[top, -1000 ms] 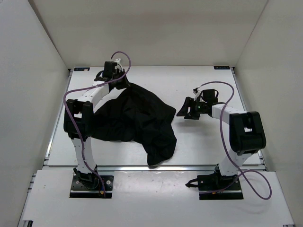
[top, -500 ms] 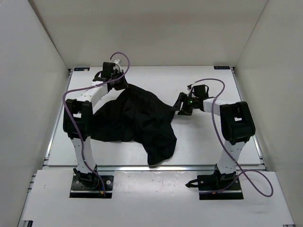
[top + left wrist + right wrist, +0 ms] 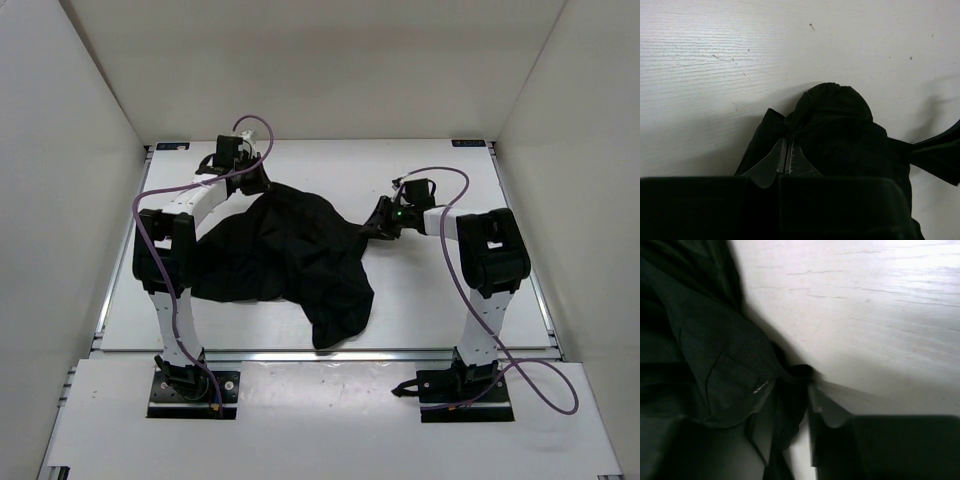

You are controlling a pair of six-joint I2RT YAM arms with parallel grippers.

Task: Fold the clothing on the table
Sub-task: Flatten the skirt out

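The black clothing (image 3: 290,250) lies crumpled across the left and middle of the white table (image 3: 430,300), with one lobe hanging toward the front edge. My left gripper (image 3: 248,180) is at the garment's far left corner. In the left wrist view it (image 3: 786,150) is shut on a bunched bit of the clothing (image 3: 840,125). My right gripper (image 3: 378,228) is at the garment's right tip. In the right wrist view its jaws (image 3: 790,387) are partly open, with a fold of the clothing (image 3: 700,340) lying between the fingers.
A silver rail (image 3: 330,354) runs along the table's near edge. White walls enclose the left, back and right sides. Purple cables loop over both arms. Bare tabletop shows right of the garment and along the back.
The right arm moved left to the garment's right tip and its jaws narrowed around a fold. The left arm stayed put, still clamped on the far corner.
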